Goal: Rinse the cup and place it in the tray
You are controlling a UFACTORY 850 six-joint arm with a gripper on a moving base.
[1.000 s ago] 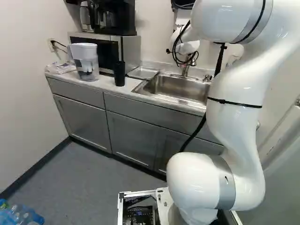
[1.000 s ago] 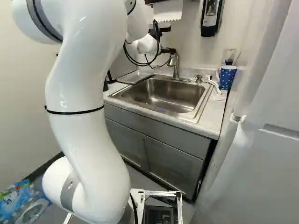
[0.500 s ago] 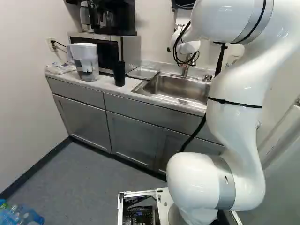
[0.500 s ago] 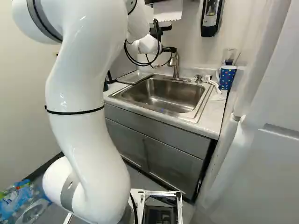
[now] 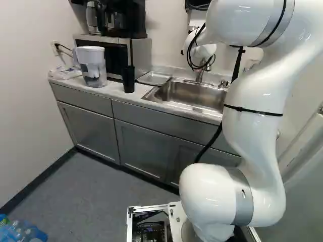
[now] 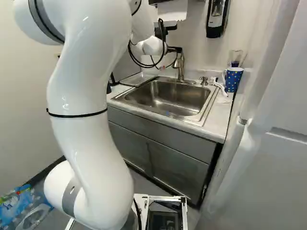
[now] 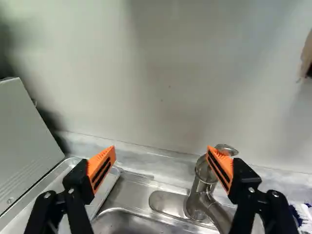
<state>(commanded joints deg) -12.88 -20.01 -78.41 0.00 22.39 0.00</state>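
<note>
Over the counter (image 6: 218, 115), the white arm (image 5: 252, 108) reaches toward the wall, presumably to work the tap. Sink (image 6: 184, 96): the likely rinsing place. Metal tray (image 5: 153, 78): flat beside the sink, apparently ready to receive the cup. Faucet (image 7: 197, 192): its lever just beyond one pad; contact cannot be told. Gripper (image 7: 161, 152): fingers spread, holding nothing. Dotted blue mug (image 6: 233, 79), probably the cup: upright at the right of the sink in the right base view.
</note>
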